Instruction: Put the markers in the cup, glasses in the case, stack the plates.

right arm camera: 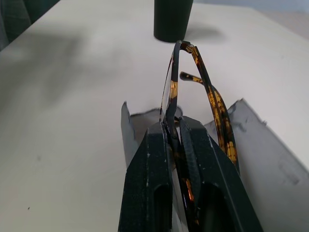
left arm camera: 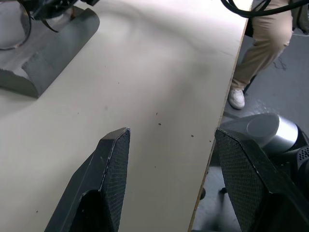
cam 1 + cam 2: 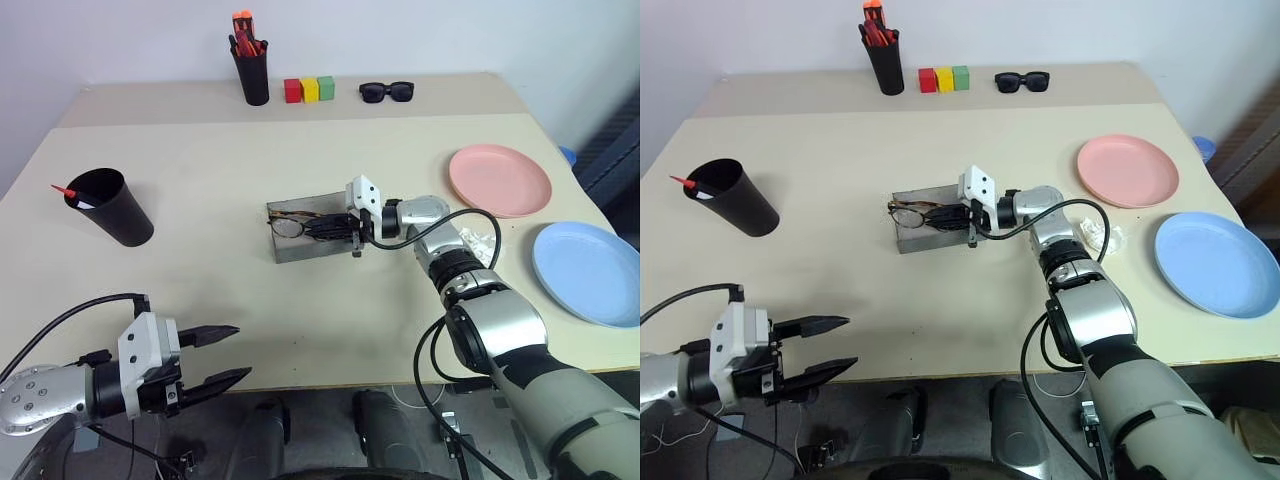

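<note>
Beige bench (image 3: 230, 170) | my right jaws (image 1: 175, 129) clamp the glasses (image 1: 193, 92) at the thin frame, over the case (image 3: 300, 247) | light, fragile, slippery: grip gently | left jaws (image 3: 222, 355) open, empty.

Matt beige table (image 3: 300, 330), glossy plastic plates (image 3: 500, 180)

We get two head views looking forward and down over the wide beige table (image 3: 200, 200). Wrist cameras sit close along each arm's fingers; both catch the open grey hard-shell case (image 2: 43, 58).
</note>
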Controlling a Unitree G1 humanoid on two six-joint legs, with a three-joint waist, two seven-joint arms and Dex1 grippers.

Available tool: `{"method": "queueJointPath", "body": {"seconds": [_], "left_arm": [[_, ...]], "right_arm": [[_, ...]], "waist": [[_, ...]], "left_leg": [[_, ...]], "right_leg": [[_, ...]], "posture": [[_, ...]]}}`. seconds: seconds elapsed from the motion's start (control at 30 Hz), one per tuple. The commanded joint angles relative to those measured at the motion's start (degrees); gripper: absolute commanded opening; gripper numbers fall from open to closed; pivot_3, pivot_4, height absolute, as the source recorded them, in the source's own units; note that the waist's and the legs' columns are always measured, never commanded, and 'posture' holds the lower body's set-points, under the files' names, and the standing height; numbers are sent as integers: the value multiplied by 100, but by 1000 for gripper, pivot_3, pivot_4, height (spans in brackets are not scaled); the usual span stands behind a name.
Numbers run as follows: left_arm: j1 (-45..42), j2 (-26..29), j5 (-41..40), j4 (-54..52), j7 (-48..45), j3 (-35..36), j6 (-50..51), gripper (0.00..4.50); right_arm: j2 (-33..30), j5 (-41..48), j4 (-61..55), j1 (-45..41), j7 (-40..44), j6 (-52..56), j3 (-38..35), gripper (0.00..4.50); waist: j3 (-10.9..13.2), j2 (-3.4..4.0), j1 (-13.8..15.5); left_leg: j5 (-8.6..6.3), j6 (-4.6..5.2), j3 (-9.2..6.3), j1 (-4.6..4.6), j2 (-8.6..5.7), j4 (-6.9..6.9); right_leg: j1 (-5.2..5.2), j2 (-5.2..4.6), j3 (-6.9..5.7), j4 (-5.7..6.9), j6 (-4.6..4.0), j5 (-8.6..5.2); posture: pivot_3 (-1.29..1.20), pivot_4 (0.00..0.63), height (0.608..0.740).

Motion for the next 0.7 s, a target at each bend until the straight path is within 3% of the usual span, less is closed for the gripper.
{"method": "queueJointPath", "body": {"seconds": [0.03, 0.37, 0.67, 0.7], "left_arm": [[47, -31, -125, -214, 13, 195, -36, 2852], [37, -82, -74, -217, 33, 126, -75, 2852], [-129, -82, -90, -129, 47, 27, -24, 2852], [-203, -116, -98, -109, 112, 10, -19, 2852]], "right_arm": [[-23, -90, 22, -195, 153, 31, -51, 30], [-156, -286, 30, -179, 419, 234, -66, 30], [-236, -333, -45, -175, 211, 159, -156, 4150], [-271, -295, -87, -176, 225, 175, -196, 4150]], "waist": [[0, 0, -1], [0, 0, 0], [0, 0, -1], [0, 1, -1]], "left_leg": [[0, 0, 0, 0, 0, 0], [0, 0, 0, 0, 0, -1], [0, 0, 0, 0, 0, -1], [0, 0, 0, 0, 0, -1]], "right_leg": [[0, 0, 0, 0, 0, 0], [0, 0, 0, 0, 0, 0], [0, 1, 0, 0, 0, 0], [0, 0, 0, 0, 0, 0]], "posture": [[0, 150, 740], [0, 150, 740], [0, 150, 740], [0, 150, 740]]}}
